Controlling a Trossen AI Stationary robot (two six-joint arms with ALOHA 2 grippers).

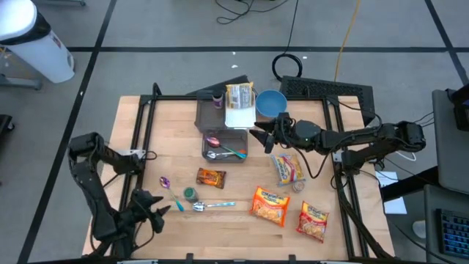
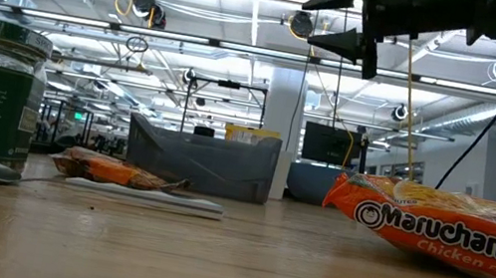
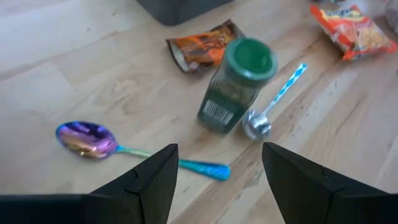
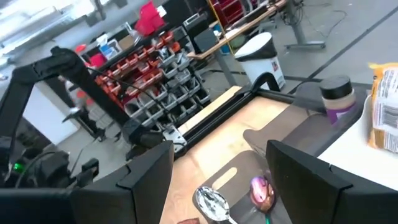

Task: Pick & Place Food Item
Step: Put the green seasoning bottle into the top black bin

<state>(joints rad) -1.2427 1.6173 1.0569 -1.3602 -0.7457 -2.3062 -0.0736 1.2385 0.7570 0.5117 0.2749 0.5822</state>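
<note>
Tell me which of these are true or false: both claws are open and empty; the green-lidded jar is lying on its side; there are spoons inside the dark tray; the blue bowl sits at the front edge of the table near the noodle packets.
1. Both claws are open and empty. True: the left gripper and the right gripper both have spread fingers with nothing between them.
2. The green-lidded jar lies on its side. False: it stands upright on the table.
3. Spoons lie in the dark tray. True: spoons rest inside it.
4. The blue bowl sits at the front edge near the noodle packets. False: it is at the far edge, behind the right gripper.
</note>
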